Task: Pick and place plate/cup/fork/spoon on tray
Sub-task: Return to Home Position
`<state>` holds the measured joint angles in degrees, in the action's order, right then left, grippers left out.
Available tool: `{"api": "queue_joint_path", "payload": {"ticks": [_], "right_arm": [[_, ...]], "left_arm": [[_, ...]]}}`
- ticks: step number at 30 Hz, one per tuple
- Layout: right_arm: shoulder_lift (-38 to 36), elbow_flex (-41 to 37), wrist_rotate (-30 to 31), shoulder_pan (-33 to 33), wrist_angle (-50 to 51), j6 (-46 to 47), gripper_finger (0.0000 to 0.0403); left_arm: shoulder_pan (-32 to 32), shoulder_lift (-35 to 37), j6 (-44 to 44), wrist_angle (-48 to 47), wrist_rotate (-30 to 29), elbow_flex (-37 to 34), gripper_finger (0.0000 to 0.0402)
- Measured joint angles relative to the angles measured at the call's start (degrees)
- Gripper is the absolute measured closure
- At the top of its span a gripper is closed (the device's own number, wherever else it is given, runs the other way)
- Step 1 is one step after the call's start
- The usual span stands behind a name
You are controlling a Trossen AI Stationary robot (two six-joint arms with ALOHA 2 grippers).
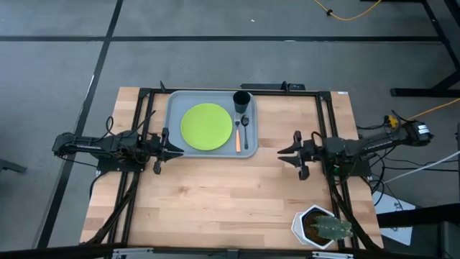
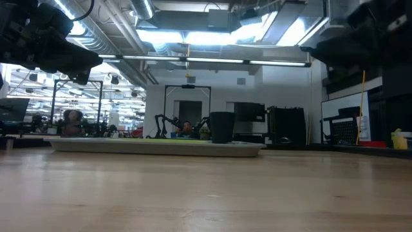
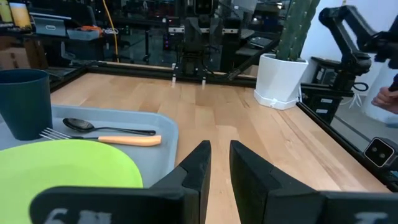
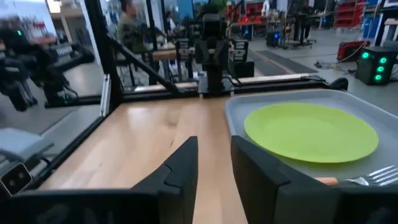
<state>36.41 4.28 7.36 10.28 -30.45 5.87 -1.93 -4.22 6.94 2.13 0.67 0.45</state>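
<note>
The grey-blue tray (image 1: 172,108) lies at the table's far middle. On it rest the lime-green plate (image 1: 206,127), flat, the black cup (image 1: 241,101), upright at the far right corner, and the orange-handled fork (image 1: 238,138) and dark spoon (image 1: 245,129), side by side right of the plate. My left gripper (image 1: 180,150) hovers at the tray's near left corner, open and empty; its wrist view shows the fork (image 3: 121,140) and spoon (image 3: 93,127). My right gripper (image 1: 282,152) hovers right of the tray, open and empty.
A white hexagonal pot with a cactus (image 1: 321,226) stands at the table's near right corner. A dark frame runs around the table's edges (image 1: 327,122). Bare wood lies between the two grippers and toward the near edge (image 1: 230,201).
</note>
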Motion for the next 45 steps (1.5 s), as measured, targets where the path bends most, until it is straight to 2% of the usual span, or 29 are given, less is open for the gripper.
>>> {"api": "queue_joint_path", "payload": {"ticks": [5,9,11,17,23,32,35,38,41,43,45], "right_arm": [[-4.72,-3.9,-0.78,-0.1,-2.63,-0.44,0.0302],[-7.7,-3.85,-7.76,-1.05,-2.59,-7.36,0.0302],[-9.03,-3.85,-9.43,-1.95,-1.92,-9.48,0.0302],[-12.3,-3.84,-7.92,-7.04,1.72,-10.04,0.0302],[-14.88,-3.88,-7.94,-11.13,9.21,-0.04,0.0302],[-16.38,-3.88,-7.94,-11.37,16.52,1.41,0.0302],[-16.71,-3.88,-7.63,-11.35,15.67,2.59,0.0302],[-18.63,-3.88,-2.95,-11.34,14.47,3.72,0.0302],[-20.59,-3.88,0.58,-11.36,18.7,4.34,0.0302],[-21.94,-3.88,-0.46,-11.36,21.76,4.3,0.0302],[-23.47,-3.88,-4.18,-11.37,24.16,3.52,0.0302]], "left_arm": [[0.0,-0.01,0.0,0.0,0.02,-0.02,0.0349],[-0.02,-0.01,0.0,0.0,0.0,0.0,0.0349],[0.0,-0.01,0.0,-0.02,0.02,0.0,0.0349],[0.0,-0.01,0.0,0.0,0.02,-0.02,0.0349],[-0.01,0.01,0.0,0.0,0.01,0.0,0.0349],[-0.01,-0.01,0.0,0.0,0.01,0.0,0.0349],[0.0,-0.01,0.0,0.0,0.0,0.0,0.0349],[0.0,-0.01,0.0,0.0,0.02,0.0,0.0349],[-0.01,0.0,0.01,0.0,0.02,0.0,0.0349],[0.0,0.0,0.0,0.0,0.02,0.0,0.0349],[-0.02,-0.01,0.0,0.0,0.02,-0.02,0.0349]]}}
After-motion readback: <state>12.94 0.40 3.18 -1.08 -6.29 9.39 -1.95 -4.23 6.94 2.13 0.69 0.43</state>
